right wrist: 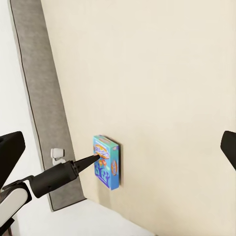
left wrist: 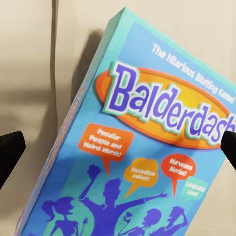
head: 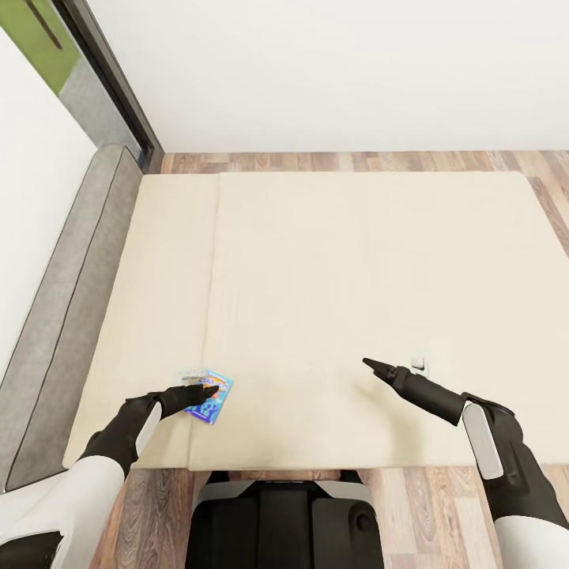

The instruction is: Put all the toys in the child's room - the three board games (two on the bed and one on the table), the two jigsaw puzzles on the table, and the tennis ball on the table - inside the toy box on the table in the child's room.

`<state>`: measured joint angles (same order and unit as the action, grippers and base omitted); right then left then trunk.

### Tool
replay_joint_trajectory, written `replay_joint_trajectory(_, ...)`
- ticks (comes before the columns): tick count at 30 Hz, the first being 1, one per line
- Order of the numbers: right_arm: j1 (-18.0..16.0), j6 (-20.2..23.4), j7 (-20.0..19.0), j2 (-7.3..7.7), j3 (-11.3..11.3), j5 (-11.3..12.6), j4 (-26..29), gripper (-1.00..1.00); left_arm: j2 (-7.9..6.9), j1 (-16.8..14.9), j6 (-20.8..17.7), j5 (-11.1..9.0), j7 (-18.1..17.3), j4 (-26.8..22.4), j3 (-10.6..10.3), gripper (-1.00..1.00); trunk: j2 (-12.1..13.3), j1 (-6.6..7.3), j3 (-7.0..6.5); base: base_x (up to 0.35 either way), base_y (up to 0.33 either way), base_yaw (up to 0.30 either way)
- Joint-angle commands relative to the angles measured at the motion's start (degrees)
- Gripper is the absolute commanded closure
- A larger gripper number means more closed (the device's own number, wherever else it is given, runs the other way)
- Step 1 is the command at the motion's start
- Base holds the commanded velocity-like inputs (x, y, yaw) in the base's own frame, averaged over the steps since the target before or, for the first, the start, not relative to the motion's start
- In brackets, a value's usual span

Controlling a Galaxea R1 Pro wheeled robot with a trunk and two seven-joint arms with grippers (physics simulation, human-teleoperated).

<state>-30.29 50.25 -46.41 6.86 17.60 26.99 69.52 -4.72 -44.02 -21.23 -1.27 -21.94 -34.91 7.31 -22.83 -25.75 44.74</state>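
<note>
The left gripper [head: 207, 390] is hovering spread over the blue board game [head: 210, 394] lying flat on the bed [head: 332, 269] — directly beneath its fingertips. It should straddle the box's narrow edges before closing. The right gripper [head: 368, 363] is waiting spread, well aside.

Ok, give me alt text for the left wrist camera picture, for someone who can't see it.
A flat blue board game box lettered "Balderdash", with an orange oval logo and purple cartoon figures, lies tilted across the frame on the beige mattress. The left gripper's two black fingertips show at opposite edges, spread wide apart and not touching the box.
</note>
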Motion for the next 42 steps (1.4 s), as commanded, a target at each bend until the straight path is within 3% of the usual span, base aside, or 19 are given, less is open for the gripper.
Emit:
replay_joint_trajectory(1,0.0,0.3,-0.2,0.00,0.1,0.0,0.0,-1.00,0.04,0.0,-0.5,-0.1,-0.3,-0.1,0.2,-1.00,-0.1,-0.03,0.08,0.000,0.000,0.000)
replay_joint_trajectory(32,0.0,0.3,-0.3,0.04,0.2,0.0,0.1,-1.00,-0.02,0.0,-0.6,-0.1,-0.3,-0.1,0.3,-1.00,-0.1,-0.03,0.29,0.000,-0.003,0.000)
replay_joint_trajectory(42,0.0,0.3,-0.3,0.01,0.2,0.0,0.1,-1.00,0.10,0.0,-0.6,-0.1,-0.3,-0.1,0.3,-1.00,-0.1,-0.03,0.29,0.000,-0.201,0.000)
